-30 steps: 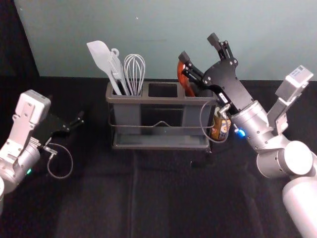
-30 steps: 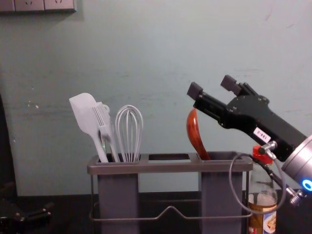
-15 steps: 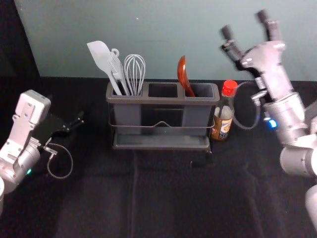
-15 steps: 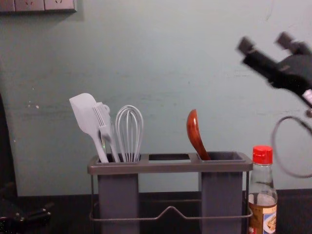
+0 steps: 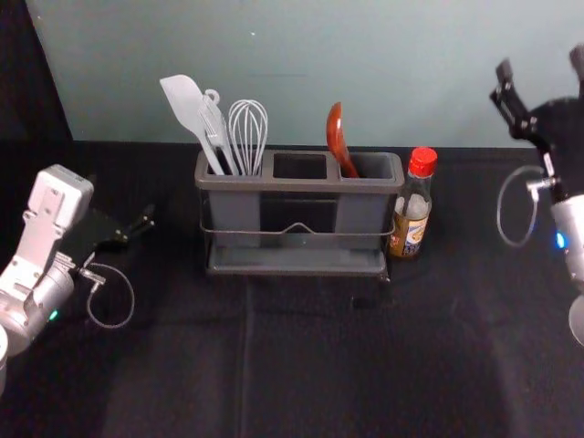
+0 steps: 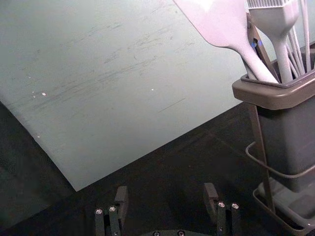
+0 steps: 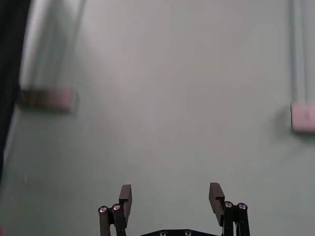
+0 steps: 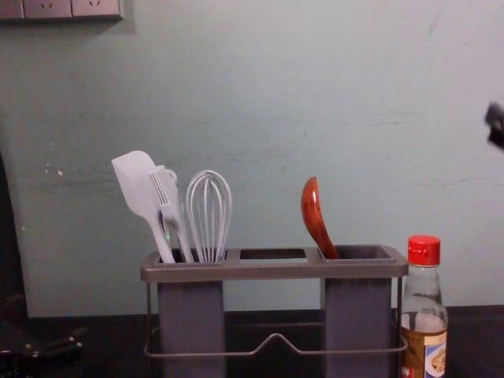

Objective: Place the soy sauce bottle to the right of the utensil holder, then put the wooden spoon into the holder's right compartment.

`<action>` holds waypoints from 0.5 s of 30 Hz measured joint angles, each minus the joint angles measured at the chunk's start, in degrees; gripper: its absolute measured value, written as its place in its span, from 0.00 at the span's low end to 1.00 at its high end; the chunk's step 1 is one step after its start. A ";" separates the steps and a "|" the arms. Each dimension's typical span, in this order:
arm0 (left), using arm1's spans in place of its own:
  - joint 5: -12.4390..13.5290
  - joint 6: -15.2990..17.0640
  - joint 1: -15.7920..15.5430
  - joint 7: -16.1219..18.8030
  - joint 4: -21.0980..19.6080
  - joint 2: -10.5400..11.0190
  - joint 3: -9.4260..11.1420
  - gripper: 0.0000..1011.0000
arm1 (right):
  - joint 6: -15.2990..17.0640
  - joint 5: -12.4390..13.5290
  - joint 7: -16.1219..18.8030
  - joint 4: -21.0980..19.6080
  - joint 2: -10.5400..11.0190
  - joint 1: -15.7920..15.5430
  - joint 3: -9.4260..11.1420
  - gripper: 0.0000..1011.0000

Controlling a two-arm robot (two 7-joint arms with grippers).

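With the spoon (image 5: 337, 135) inside and bottle (image 5: 412, 214) right of the holder (image 5: 297, 185) as asked, right gripper (image 5: 541, 63) hangs right, left gripper (image 6: 166, 190) left, both wide and empty.

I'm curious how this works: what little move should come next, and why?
Probably lower the open, empty right tool to rest, clear of the holder: the wooden spoon leans in the holder's right compartment, with the soy sauce bottle standing right of it.

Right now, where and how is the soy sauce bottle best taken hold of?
Grip the upright soy sauce bottle just below its red cap, where the glass narrows. The open right gripper, raised to the bottle's right, would best come from that side, as the utensil holder stands close on the left.
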 joint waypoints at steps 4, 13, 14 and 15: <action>0.00 0.00 0.00 0.00 0.00 0.00 0.00 0.99 | 8.20 -2.47 -1.81 -1.81 0.72 -1.67 0.32 0.99; 0.00 0.00 0.00 0.00 0.00 0.00 0.00 0.99 | 18.14 -7.89 -4.12 -2.76 3.85 -3.44 -1.35 0.99; 0.00 0.00 0.00 0.00 0.00 0.00 0.00 0.99 | 18.57 -8.51 -4.22 -2.63 4.19 -3.49 -1.60 0.99; 0.00 0.00 0.00 0.00 0.00 0.00 0.00 0.99 | 19.29 -9.70 -4.45 -2.34 4.87 -3.55 -2.15 0.99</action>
